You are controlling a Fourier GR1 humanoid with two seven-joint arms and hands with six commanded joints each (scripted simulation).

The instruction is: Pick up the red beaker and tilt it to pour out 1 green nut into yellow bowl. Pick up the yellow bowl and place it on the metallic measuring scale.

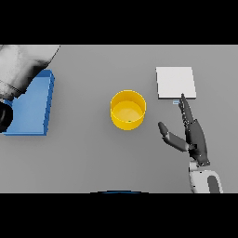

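**Head view: bowl at centre, right hand released**

Head view: the yellow bowl (128, 110) stands mid-table with a green nut (128, 122) inside. The right hand (194, 137), fingers straight, lies right of it, fingertips by the metallic scale (175, 82). A blue tray (32, 104) sits left; the left arm (18, 69) covers its corner, its hand's state unclear.

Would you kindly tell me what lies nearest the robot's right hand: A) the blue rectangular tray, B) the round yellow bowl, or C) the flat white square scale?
C: the right hand points its straight fingers at the flat white square scale, just short of its near edge.
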